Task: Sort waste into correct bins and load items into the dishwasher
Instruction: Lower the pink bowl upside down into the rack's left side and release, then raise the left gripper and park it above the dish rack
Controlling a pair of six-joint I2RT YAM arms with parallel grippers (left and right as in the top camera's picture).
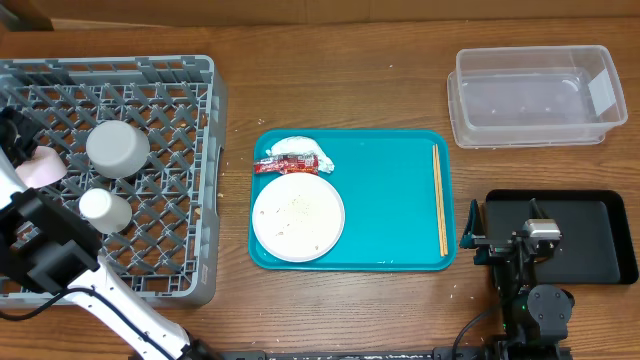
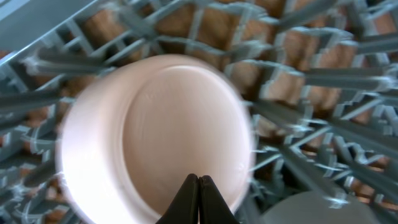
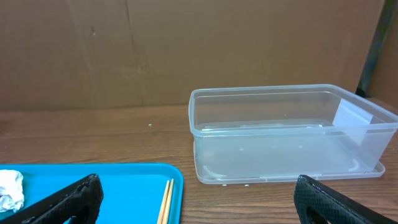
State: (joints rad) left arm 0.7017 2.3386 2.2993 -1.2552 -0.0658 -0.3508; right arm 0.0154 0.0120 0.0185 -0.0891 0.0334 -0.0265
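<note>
My left gripper (image 2: pixel 198 182) is shut and empty, right over a small white-pink bowl (image 2: pixel 155 137) lying in the grey dish rack (image 1: pixel 170 100); this view is blurred. The rack also holds an upturned white bowl (image 1: pixel 117 148) and a white cup (image 1: pixel 104 210). On the teal tray (image 1: pixel 390 200) are a white plate (image 1: pixel 298 217) with rice crumbs (image 1: pixel 295 208), a crumpled napkin (image 1: pixel 300 150), a red wrapper (image 1: pixel 283 166) and chopsticks (image 1: pixel 439 200). My right gripper (image 3: pixel 199 199) stands open above the black tray (image 1: pixel 590 240), facing the clear tub (image 3: pixel 286 134).
The left arm (image 1: pixel 60 260) crosses the rack's front left corner and hides part of the pink bowl (image 1: pixel 42 168). The clear tub (image 1: pixel 535 95) is at the back right. A bare wooden tabletop (image 1: pixel 340 80) lies between rack, tray and tub.
</note>
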